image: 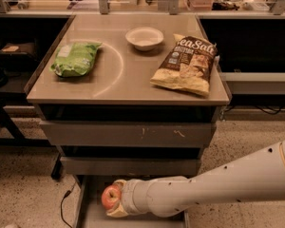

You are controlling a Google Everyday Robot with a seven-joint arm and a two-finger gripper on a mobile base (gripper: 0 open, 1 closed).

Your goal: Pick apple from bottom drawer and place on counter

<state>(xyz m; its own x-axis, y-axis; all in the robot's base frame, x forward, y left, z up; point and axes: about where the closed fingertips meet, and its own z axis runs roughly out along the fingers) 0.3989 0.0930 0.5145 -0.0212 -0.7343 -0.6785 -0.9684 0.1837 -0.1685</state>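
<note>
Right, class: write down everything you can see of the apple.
The apple is small, round and red with a yellowish patch. It is clamped in the gripper, one jaw above it and one below, over the open bottom drawer. Only the jaws visibly touch it.

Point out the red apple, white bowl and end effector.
small red apple (110, 197): camera view, front skin.
white round bowl (144, 45): camera view, front wall.
end effector (115, 198): camera view, between fingertips, over grey bottom drawer (92, 218).
</note>
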